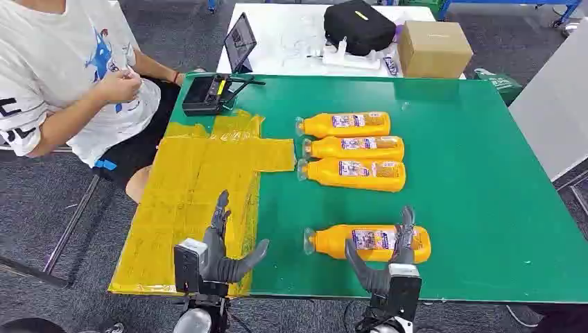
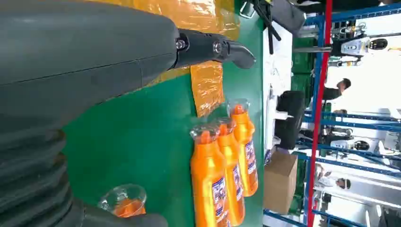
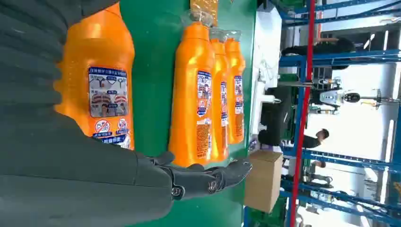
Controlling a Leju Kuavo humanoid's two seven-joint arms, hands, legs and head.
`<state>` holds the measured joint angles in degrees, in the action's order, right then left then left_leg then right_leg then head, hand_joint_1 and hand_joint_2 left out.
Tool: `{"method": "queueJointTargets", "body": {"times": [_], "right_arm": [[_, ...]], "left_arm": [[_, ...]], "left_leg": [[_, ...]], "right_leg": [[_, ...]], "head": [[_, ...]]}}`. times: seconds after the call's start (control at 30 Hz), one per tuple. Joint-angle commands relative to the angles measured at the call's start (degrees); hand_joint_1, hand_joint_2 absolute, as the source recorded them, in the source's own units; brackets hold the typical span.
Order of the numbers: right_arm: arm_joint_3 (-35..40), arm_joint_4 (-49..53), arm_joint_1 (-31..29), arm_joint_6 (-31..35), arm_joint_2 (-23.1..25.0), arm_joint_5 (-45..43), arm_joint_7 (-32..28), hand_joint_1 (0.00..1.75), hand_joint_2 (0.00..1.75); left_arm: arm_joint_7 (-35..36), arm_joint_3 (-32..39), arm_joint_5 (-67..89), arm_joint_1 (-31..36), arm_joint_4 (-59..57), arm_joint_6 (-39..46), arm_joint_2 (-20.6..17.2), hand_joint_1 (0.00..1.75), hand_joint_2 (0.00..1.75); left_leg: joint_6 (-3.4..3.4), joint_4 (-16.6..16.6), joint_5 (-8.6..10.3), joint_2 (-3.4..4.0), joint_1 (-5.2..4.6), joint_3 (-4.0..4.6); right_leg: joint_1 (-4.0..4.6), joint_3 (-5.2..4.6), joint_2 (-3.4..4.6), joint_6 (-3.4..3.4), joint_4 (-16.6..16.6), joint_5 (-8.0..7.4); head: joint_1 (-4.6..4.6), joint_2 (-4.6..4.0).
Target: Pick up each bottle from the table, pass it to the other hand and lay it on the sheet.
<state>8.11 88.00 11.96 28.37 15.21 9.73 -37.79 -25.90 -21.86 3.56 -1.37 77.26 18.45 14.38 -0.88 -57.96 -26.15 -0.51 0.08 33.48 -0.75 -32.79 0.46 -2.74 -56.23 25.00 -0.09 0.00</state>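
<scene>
On the green worktop (image 1: 471, 208) a lone orange plastic bottle (image 1: 367, 243) with a clear cap lies on its side near the front edge, cap pointing toward the crinkled yellow plastic sheet (image 1: 194, 194) that covers the worktop's left part. The right hand (image 1: 388, 260) sits just at this bottle's base end, fingers spread and holding nothing; from the head view its dark fingers overlap the bottle's label. The right wrist view brings that label close, printed with small pictures, and shows the fingers (image 3: 222, 175) reaching past the bottle's side rather than wrapped round it. The left hand (image 1: 225, 250) hovers open over the sheet's near edge, thumb stuck out toward the bottle. The left wrist view catches the lone bottle's clear cap at the picture's edge.

Farther back, three more orange bottles (image 1: 350, 149) lie side by side, touching in a row. Behind them are a black controller (image 1: 208, 94), a cardboard box (image 1: 433, 48) and a black bag (image 1: 357, 24). A seated person in a white shirt (image 1: 62, 76) is beside the sheet.
</scene>
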Motion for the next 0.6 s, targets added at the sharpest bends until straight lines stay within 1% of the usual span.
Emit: {"method": "queueJointTargets", "body": {"times": [0.03, 0.13, 0.17, 0.23, 0.33, 0.37, 0.6], "right_arm": [[-0.6, -0.8, -1.3, -0.3, -1.8, -0.1, -0.5, 0.0, 1.75], [-0.8, -0.8, -1.3, -0.4, -1.7, 0.0, -0.6, 0.0, 1.75], [-0.8, -0.8, -1.3, -0.4, -1.7, 0.0, -0.6, 0.0, 1.75], [-1.0, -0.8, -1.1, -0.3, -1.7, 0.4, -0.6, 0.0, 1.75], [-1.1, -0.8, -1.0, -0.4, -1.7, 0.5, -0.6, 0.0, 1.75], [-1.1, -0.9, -1.0, -0.6, -1.7, 0.6, -0.6, 0.0, 1.75], [-1.0, -0.9, -0.8, -0.8, -1.8, 1.7, -0.5, 0.0, 1.75]], "left_arm": [[0.0, -0.9, -0.1, 2.1, -3.7, -0.3, 0.6, 0.0, 1.75], [-0.1, -0.7, -0.1, 2.1, -3.6, -0.3, 0.6, 0.0, 1.75], [-0.1, -0.7, -0.1, 2.1, -3.6, -0.3, 0.6, 0.0, 1.75], [-0.1, -0.6, 0.0, 1.8, -3.5, -0.4, 0.6, 0.0, 1.75], [-0.1, -0.6, -0.1, 1.7, -3.5, -0.4, 0.6, 0.0, 1.75], [-0.2, -0.5, -0.1, 1.6, -3.5, -0.5, 0.6, 0.0, 1.75], [-0.3, -0.4, 0.0, 1.1, -2.8, -0.7, 0.6, 0.0, 1.75]], "left_leg": [[0.04, 0.0, -0.01, -0.02, 0.07, -0.13], [0.06, 0.0, -0.03, 0.01, 0.1, -0.2], [0.03, 0.0, 0.0, 0.01, 0.05, -0.09], [0.04, 0.0, -0.01, 0.01, 0.06, -0.1], [0.07, 0.0, -0.05, 0.04, 0.14, -0.24], [0.03, 0.0, -0.01, 0.01, 0.05, -0.12], [0.03, 0.0, -0.01, 0.02, 0.04, -0.1]], "right_leg": [[0.08, 0.18, -0.09, 0.08, 0.1, -0.01], [0.13, 0.27, -0.1, 0.12, 0.1, -0.01], [0.06, 0.13, -0.05, 0.06, 0.1, -0.02], [0.07, 0.14, -0.06, 0.08, 0.1, -0.02], [0.16, 0.32, -0.09, 0.15, 0.1, -0.01], [0.07, 0.16, -0.06, 0.08, 0.1, -0.01], [0.06, 0.14, -0.05, 0.07, 0.1, 0.0]], "head": [[0.0, 0.0], [0.0, 0.0], [0.0, 0.0], [0.0, 0.0], [0.0, 0.0], [0.0, 0.0], [0.0, 0.0]]}}
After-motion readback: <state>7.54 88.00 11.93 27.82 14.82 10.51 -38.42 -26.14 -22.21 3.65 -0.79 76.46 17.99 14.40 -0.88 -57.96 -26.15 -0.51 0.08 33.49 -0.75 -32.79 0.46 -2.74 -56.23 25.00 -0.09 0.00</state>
